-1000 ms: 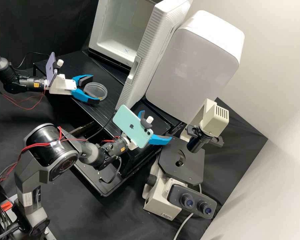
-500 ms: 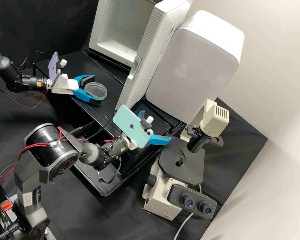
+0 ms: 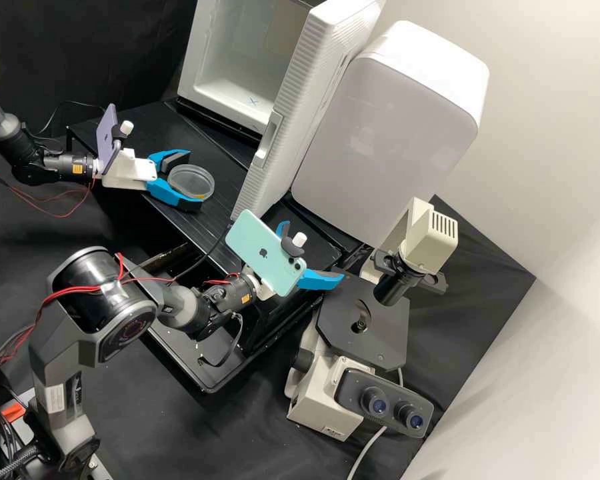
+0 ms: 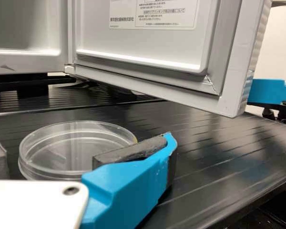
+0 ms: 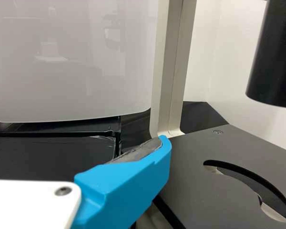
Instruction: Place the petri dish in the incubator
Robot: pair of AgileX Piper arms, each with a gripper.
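Clear plastic petri dish (image 3: 195, 181) sits on the black ribbed platform (image 3: 217, 217), near-left of the incubator (image 3: 230, 87). Incubator door (image 3: 303, 100) is open.

High view: left gripper (image 3: 184, 179) straddles the dish, blue fingers (image 3: 172, 193) apart, one each side. Right gripper (image 3: 321, 279) hovers nearer, above the microscope (image 3: 353, 373); it's open.

Left wrist: gap between dish wall and pad, so not clamped.

Right wrist: microscope stage (image 5: 219, 157) just beneath.

My read: dish is light, thin-walled and slick, lid probably loose. Pinch gently across the side wall and keep it level.
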